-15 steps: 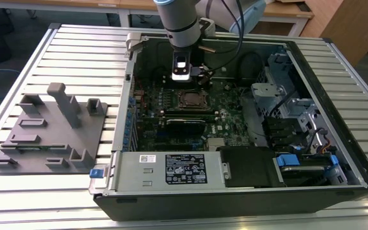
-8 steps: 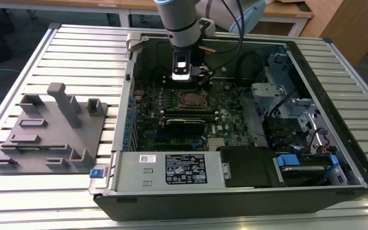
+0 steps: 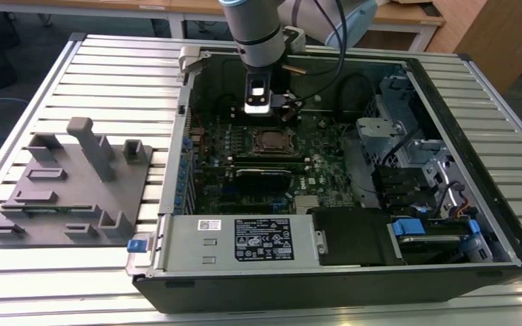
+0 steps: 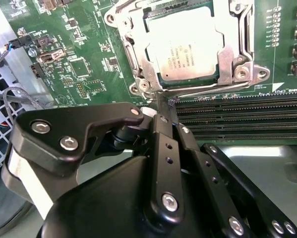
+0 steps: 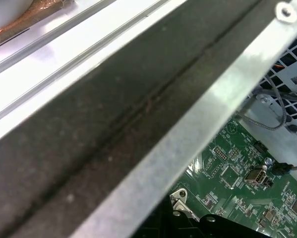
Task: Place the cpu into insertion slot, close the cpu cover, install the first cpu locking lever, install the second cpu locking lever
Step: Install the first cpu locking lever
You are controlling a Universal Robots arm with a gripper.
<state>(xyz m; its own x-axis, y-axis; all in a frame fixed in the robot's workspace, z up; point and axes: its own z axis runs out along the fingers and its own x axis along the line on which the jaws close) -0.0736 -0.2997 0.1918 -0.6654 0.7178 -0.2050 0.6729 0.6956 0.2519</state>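
The cpu (image 4: 188, 44), a pale silvery square chip, lies in the insertion slot (image 3: 270, 141) on the green motherboard. The cpu cover (image 4: 237, 64), a silvery frame, lies flat over its edges. A thin wire locking lever (image 4: 207, 91) runs along the socket edge nearest my fingers, and its end sits right beside them. My gripper (image 4: 164, 106) has its black fingers (image 4: 160, 134) pressed together, with the tips at the socket's corner. In the exterior view the gripper (image 3: 259, 112) hangs inside the case, just behind the socket. I cannot tell whether the levers are latched.
Black memory slots (image 4: 237, 121) run beside the socket. The open computer case (image 3: 478, 88) surrounds the board, and its metal rim (image 5: 188, 144) passes close to the wrist. A grey power supply (image 3: 242, 241) fills the front. A grey fixture (image 3: 71, 183) stands on the slatted table at the exterior view's left.
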